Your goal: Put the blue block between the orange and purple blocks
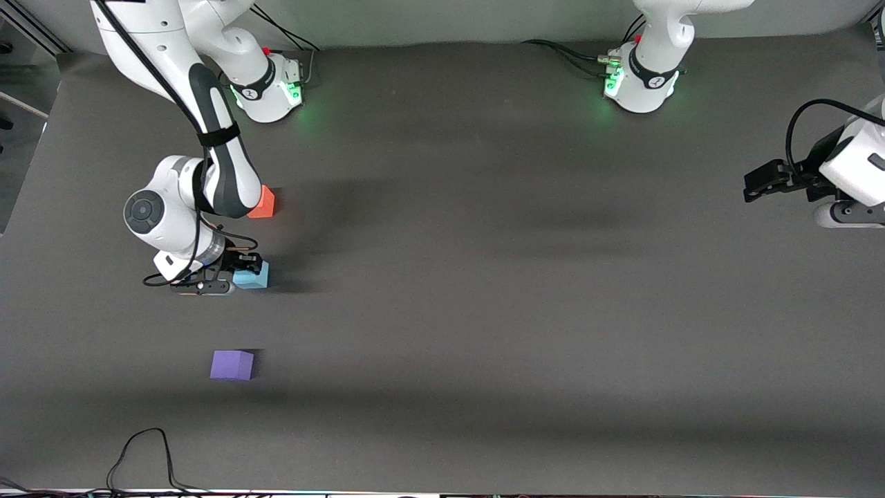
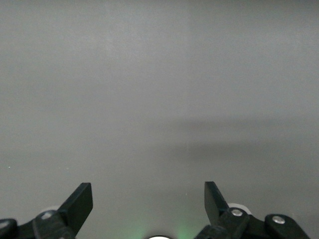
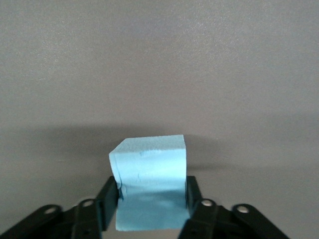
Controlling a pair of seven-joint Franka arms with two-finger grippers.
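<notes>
- Blue block (image 1: 252, 277) lies on the table (image 1: 484, 277), between the orange block (image 1: 263, 203) and purple block (image 1: 231, 364).
- Orange lies farthest from the front camera, purple nearest.
- All three lie toward the right arm's end.

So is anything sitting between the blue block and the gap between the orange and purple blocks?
Nothing visible. The blue block already sits on the table between the orange block and the purple block, roughly in line, with the right gripper around it. The left gripper waits at its end of the table.
</notes>
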